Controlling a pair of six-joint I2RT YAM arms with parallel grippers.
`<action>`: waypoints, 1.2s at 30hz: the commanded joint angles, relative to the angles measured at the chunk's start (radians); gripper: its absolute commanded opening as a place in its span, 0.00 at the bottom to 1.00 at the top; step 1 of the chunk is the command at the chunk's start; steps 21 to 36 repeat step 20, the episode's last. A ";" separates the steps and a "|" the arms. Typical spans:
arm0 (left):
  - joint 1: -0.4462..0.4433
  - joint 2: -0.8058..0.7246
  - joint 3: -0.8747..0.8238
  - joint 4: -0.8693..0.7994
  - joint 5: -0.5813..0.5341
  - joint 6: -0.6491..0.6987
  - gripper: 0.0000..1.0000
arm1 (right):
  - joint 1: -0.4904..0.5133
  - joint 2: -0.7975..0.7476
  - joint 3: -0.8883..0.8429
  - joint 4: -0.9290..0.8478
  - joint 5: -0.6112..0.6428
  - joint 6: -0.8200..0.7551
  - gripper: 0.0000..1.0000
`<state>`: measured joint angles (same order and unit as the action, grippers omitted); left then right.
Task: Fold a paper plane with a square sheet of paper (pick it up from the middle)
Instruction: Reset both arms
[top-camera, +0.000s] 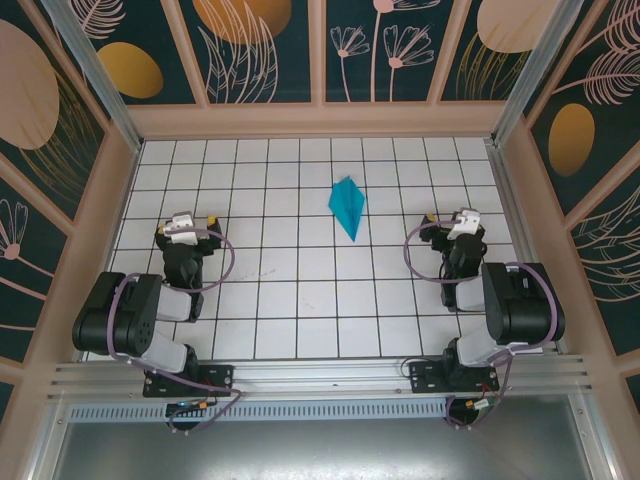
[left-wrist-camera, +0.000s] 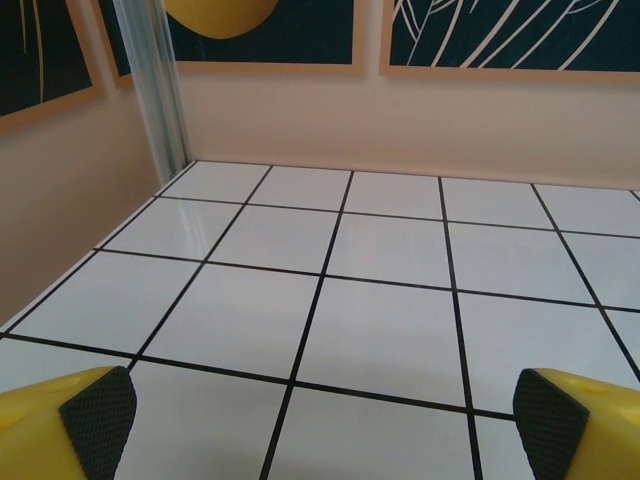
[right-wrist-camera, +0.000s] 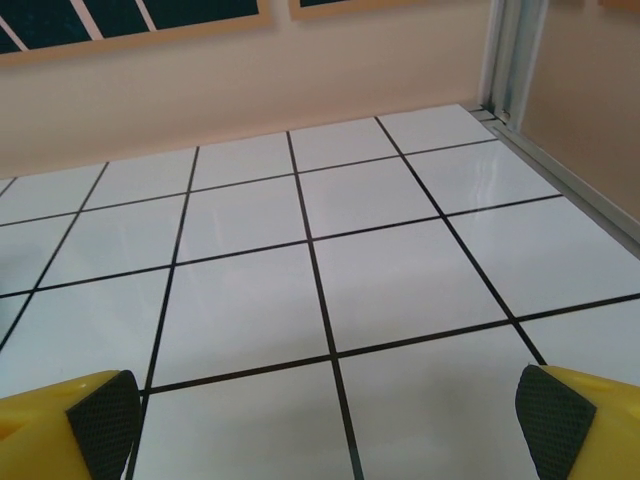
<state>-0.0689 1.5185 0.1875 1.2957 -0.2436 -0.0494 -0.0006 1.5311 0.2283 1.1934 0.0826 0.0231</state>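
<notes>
the paper plane (top-camera: 347, 205) lies upper centre, long axis top to bottom, nearer the right gripper (top-camera: 455, 221) than the left gripper (top-camera: 188, 223); both jaws wide, empty.

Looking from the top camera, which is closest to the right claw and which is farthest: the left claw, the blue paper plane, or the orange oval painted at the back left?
Starting from the right claw:
1. paper plane, a little to its left, toward the middle.
2. left claw, way over on the left side.
3. orange oval, up in the far back-left corner.
</notes>
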 joint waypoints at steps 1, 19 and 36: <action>0.013 0.005 0.026 0.027 -0.058 -0.033 0.99 | -0.020 0.010 0.001 0.060 -0.054 -0.008 0.99; 0.017 0.010 0.029 0.029 -0.068 -0.038 0.99 | -0.021 0.010 0.000 0.061 -0.058 -0.007 0.99; 0.016 0.008 0.027 0.032 -0.068 -0.038 0.99 | -0.022 0.011 -0.001 0.062 -0.076 -0.015 0.99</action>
